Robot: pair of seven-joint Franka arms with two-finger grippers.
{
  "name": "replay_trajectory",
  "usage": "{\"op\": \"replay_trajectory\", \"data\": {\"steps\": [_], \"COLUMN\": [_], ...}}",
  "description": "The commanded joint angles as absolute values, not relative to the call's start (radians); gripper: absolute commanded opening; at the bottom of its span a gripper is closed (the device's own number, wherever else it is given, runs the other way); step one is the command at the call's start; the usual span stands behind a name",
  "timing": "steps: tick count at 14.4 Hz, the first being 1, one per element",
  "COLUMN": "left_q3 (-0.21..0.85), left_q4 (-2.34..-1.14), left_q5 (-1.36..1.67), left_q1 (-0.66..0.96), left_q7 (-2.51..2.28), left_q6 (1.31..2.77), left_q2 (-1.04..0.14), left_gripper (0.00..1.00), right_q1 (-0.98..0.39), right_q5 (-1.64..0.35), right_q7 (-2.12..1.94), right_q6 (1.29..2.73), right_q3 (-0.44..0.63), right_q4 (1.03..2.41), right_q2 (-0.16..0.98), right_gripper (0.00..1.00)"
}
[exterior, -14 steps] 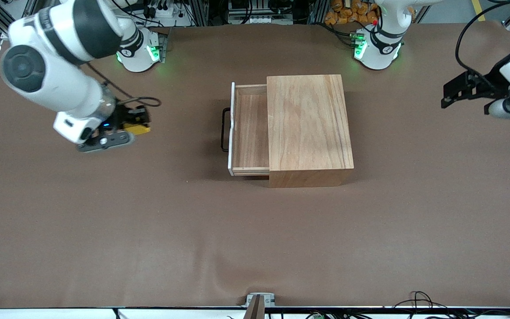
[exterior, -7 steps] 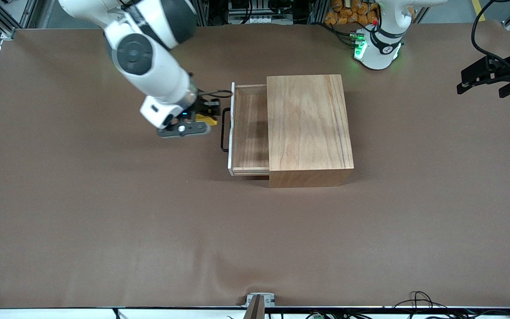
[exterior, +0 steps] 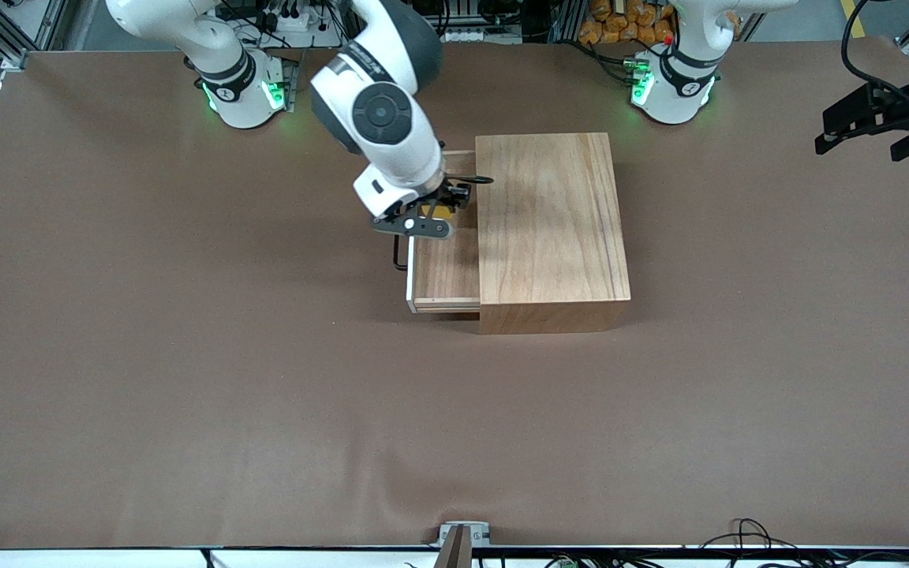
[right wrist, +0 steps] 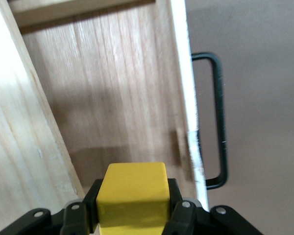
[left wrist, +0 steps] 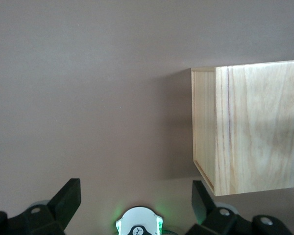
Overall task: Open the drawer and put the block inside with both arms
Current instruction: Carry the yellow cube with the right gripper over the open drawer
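The drawer [exterior: 445,268] stands pulled out of the light-wood box [exterior: 551,229] toward the right arm's end of the table, white front and black wire handle [exterior: 398,256] showing. My right gripper [exterior: 440,207] is shut on the yellow block [exterior: 443,211] and holds it over the open drawer. In the right wrist view the block [right wrist: 132,195] sits between the fingers [right wrist: 90,203] above the drawer floor [right wrist: 112,93], with the handle [right wrist: 219,122] beside it. My left gripper [exterior: 845,126] is open and empty, up at the left arm's end of the table. Its fingers [left wrist: 68,198] frame bare table.
The box's end [left wrist: 250,127] shows in the left wrist view, with the left arm's green-lit base [left wrist: 137,223] between the fingers. Both arm bases [exterior: 245,87] stand along the table's edge farthest from the front camera. Brown table [exterior: 265,410] spreads all round the box.
My right gripper has carried the yellow block from over the bare table toward the left arm's end, to over the open drawer. The left gripper has drawn a little farther away from the box.
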State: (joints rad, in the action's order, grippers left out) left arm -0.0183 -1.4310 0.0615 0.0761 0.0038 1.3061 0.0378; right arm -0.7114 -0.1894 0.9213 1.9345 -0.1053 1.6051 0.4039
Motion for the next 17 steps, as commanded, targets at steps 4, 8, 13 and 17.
{"op": "replay_trajectory", "data": {"steps": [4,8,13,17], "left_q3": [-0.021,-0.025,-0.028,-0.028], "left_q4": [-1.482,-1.482,-1.483,-1.482], "left_q5": [0.002,0.014,0.005,0.005], "left_q1": [0.067,0.067,0.067,0.067], "left_q7": [0.035,0.025,0.011,0.015], "left_q6": [1.327,1.345,1.353,1.353], "left_q2": [0.06,0.055,0.052,0.051], "left_gripper": [1.0,1.0,1.0,1.0], "right_q1": [-0.733,-0.749,-0.756,-0.749], "right_q5": [-0.135,-0.117,-0.066,-0.072], "right_q7": [0.959,0.96,0.965,0.966], "right_q6": [1.969,2.005,1.997,1.979], "right_q3": [-0.092,-0.087,-0.087,-0.086], "right_q4": [1.551,1.554,1.552,1.549], "right_q2": [0.488,0.526,0.52,0.451], "right_gripper": [0.14,0.17,1.0,1.0]}}
